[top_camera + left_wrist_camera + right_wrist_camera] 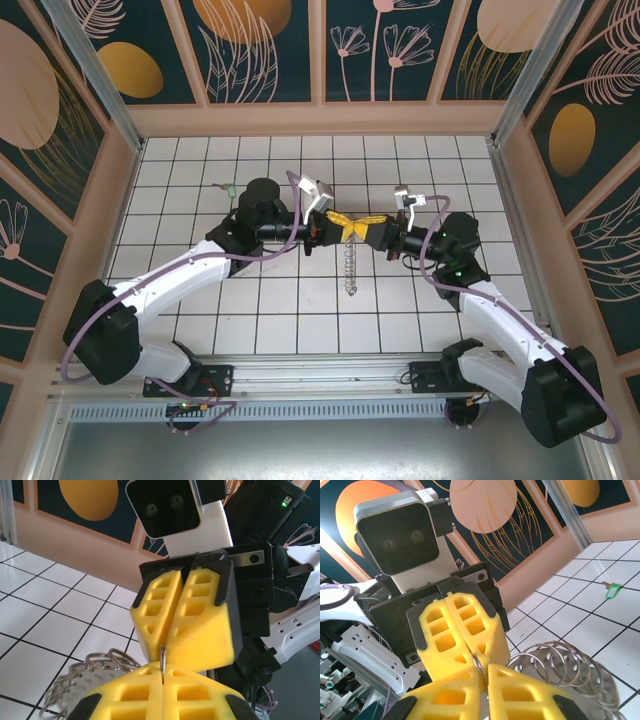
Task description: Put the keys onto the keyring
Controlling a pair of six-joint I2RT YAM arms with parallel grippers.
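Note:
Both grippers meet tip to tip above the middle of the tiled floor, the left shut and the right still closing on the same thin silver ring [163, 661] of the keyring. My left gripper [342, 224] comes in from the left and my right gripper [362, 230] from the right. In the left wrist view my left gripper [163, 674] pinches the ring's lower edge and the right gripper [163, 647] is closing on its upper edge. The rest of the keyring [350, 268] hangs below as a string of silvery rings [570, 665]. The green-headed key [226, 188] lies on the floor at the back left, also in the right wrist view [611, 590].
A white tiled floor [300, 320] is fenced by tan walls with dark floral panels. The left arm's elbow [262, 205] stands close to the key. A metal rail [320, 385] runs along the near edge by the arm bases.

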